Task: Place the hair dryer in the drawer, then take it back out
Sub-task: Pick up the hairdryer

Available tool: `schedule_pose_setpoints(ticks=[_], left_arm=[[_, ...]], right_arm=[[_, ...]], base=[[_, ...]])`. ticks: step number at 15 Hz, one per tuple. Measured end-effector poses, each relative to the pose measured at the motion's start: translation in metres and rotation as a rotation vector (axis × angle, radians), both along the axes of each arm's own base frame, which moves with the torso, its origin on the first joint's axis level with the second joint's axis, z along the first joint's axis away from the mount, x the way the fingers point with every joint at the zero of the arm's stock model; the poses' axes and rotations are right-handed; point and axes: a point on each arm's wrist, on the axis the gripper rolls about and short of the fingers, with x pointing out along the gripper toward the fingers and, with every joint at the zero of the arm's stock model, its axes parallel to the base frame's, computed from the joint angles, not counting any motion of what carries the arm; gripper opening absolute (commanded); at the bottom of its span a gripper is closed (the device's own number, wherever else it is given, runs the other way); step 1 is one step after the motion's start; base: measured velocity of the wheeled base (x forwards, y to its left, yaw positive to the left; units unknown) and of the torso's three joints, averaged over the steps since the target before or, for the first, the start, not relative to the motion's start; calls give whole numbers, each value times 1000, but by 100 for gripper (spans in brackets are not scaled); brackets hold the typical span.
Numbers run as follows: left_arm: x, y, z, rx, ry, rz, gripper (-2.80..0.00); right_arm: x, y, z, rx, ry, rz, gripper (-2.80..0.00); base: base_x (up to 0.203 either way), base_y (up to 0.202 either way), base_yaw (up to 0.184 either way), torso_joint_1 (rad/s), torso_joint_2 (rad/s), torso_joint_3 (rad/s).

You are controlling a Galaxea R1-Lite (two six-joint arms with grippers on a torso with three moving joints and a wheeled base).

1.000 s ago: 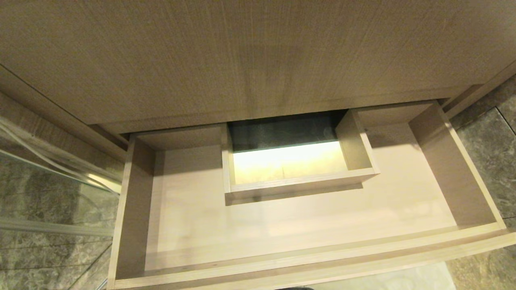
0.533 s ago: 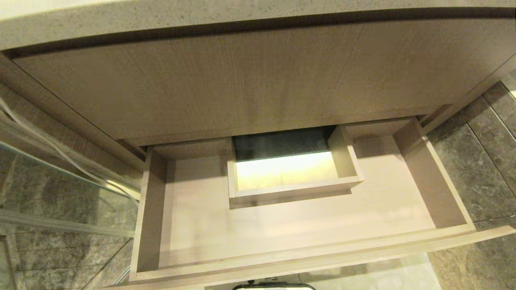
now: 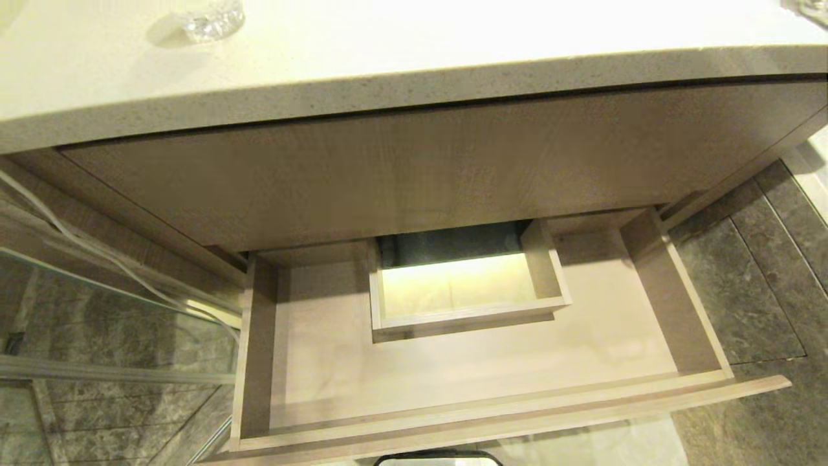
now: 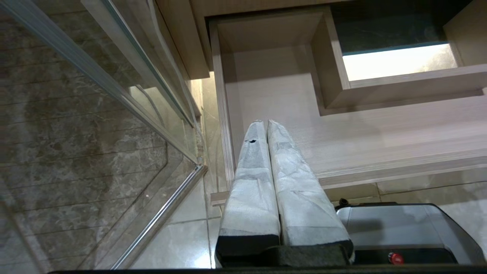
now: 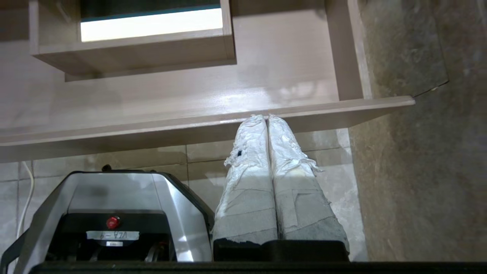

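Observation:
The drawer (image 3: 491, 414) stands pulled out under the taller wood-grain panel, light-brown and holding nothing loose, with a boxed cut-out (image 3: 462, 317) in the middle of its interior. The hair dryer is out of view in every picture. My left gripper (image 4: 265, 122) hangs shut over the drawer's (image 4: 380, 125) left front corner, holding nothing. My right gripper (image 5: 267, 117) hangs shut just in front of the drawer's (image 5: 190, 125) front rail near its right end, also holding nothing. Neither arm shows in the head view.
A pale stone countertop (image 3: 414, 71) tops the cabinet, with a clear object (image 3: 212, 18) near its front left. A glass shower partition (image 3: 97, 310) stands at left. Grey tile floor (image 3: 744, 298) lies right. My own base (image 5: 110, 213) sits before the drawer.
The head view has risen and pulled back: the drawer looks smaller and lower in the picture, and the countertop with the clear object has come into sight. Nothing in the scene itself moved.

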Motion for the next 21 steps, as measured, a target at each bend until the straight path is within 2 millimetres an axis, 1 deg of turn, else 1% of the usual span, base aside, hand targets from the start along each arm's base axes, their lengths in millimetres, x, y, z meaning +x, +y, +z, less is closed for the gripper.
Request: schedule_pose_setpoints(ticks=[8,11,16,21], left_arm=[[0,0,0,0,0,0,-280],[0,0,0,0,-1,0,-280],[0,0,0,0,0,0,-280],[0,0,0,0,-1,0,-280]], right_arm=[[0,0,0,0,0,0,-280],[0,0,0,-1,-1,0,-280],[0,0,0,-1,0,0,-280],[0,0,0,5,0,-4,-280]], base=[[0,0,0,307,-586,-283],[0,0,0,233,-448,-221],[0,0,0,176,-345,-174],[0,0,0,10,-20,-6]])
